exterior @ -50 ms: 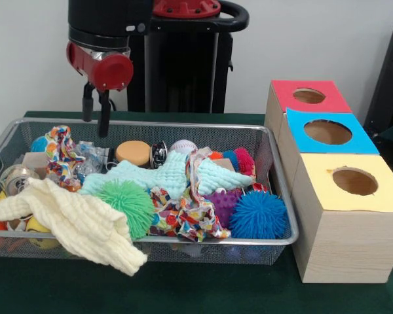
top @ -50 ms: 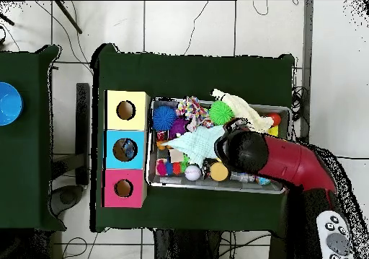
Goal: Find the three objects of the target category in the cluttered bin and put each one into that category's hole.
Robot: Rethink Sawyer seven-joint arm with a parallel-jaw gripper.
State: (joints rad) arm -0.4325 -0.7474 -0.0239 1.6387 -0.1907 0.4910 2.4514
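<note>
My gripper (exterior @ -50 ms: 96, 116) hangs open and empty above the left-centre part of the wire bin (exterior @ -50 ms: 275, 241). Below it lie a patterned cloth (exterior @ -50 ms: 61, 149) and a tan disc (exterior @ -50 ms: 133, 152). The bin also holds a green spiky ball (exterior @ -50 ms: 126, 205), a blue spiky ball (exterior @ -50 ms: 257, 214), a purple spiky ball (exterior @ -50 ms: 224, 203), a mint cloth (exterior @ -50 ms: 170, 175), a baseball (exterior @ -50 ms: 183, 146) and a cream cloth (exterior @ -50 ms: 78, 226) draped over the front rim. In the overhead view the arm (top @ -50 ms: 249, 151) hides the gripper. Beside the bin stand a red-topped box (exterior @ -50 ms: 283, 91), a blue-topped box (exterior @ -50 ms: 300, 123) and a yellow-topped box (exterior @ -50 ms: 318, 176), each with a round hole.
A second patterned cloth (exterior @ -50 ms: 183, 214) lies at the bin's front middle. A metal tin (exterior @ -50 ms: 16, 180) and yellow balls (exterior @ -50 ms: 38, 226) sit at the left end. The overhead view shows a blue bowl (top @ -50 ms: 7, 103) on a separate table and the boxes (top @ -50 ms: 126, 149) left of the bin.
</note>
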